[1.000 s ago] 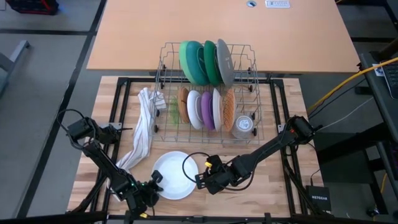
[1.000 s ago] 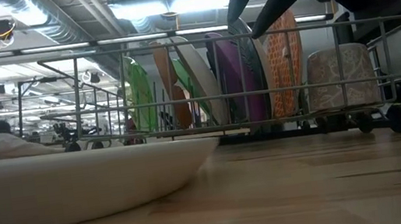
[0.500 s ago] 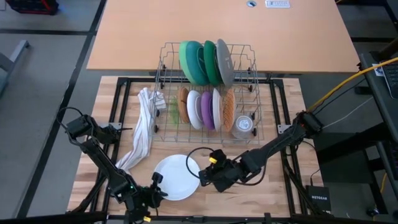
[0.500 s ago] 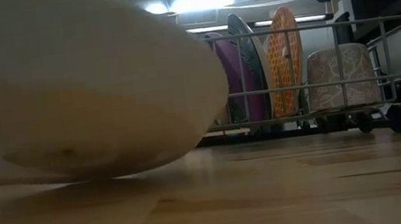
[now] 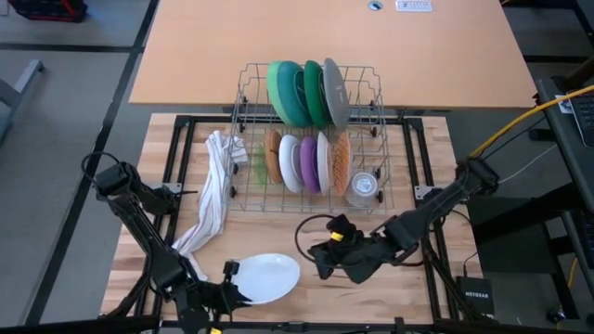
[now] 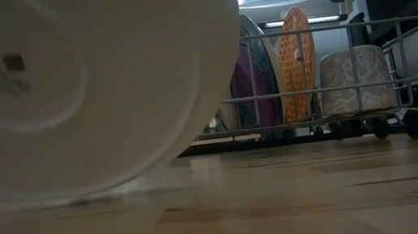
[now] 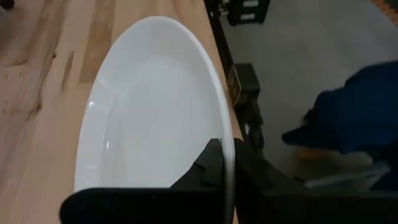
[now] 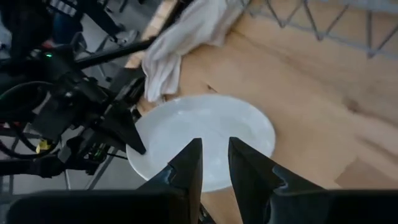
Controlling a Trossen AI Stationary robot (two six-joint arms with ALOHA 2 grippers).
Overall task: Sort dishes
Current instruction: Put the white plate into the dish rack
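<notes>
A white plate [image 5: 266, 276] is tipped up near the table's front edge; the low view shows its underside [image 6: 80, 77] close up. My left gripper [image 5: 230, 289] is shut on its rim at the near left. My right gripper [image 5: 318, 263] hovers just right of the plate, fingers [image 8: 189, 163] a little apart with nothing between them. The other dishes stand on edge in a wire rack [image 5: 311, 190]: green, teal and grey at the back, orange, white, purple and patterned in front. My left gripper pinches the plate's rim [image 7: 227, 140] between its two fingers, one on the inner face and one on the underside. The fingers come from the table's near left, slanting down. The plate stands tilted on edge, its hollow side up; whether its lower edge [image 6: 72, 194] touches the table I cannot tell.
A white striped towel [image 5: 215, 195] lies left of the rack, its lower end close to the plate. A clear glass cup [image 5: 363, 188] sits in the rack's near right corner. Bare wood lies between the rack and the front edge.
My left gripper has risen and rolled with the plate's rim. The plate has tipped from lying flat to standing tilted and has shifted toward the near edge. My right gripper has risen and drawn back toward the table's right, away from the plate's right edge.
</notes>
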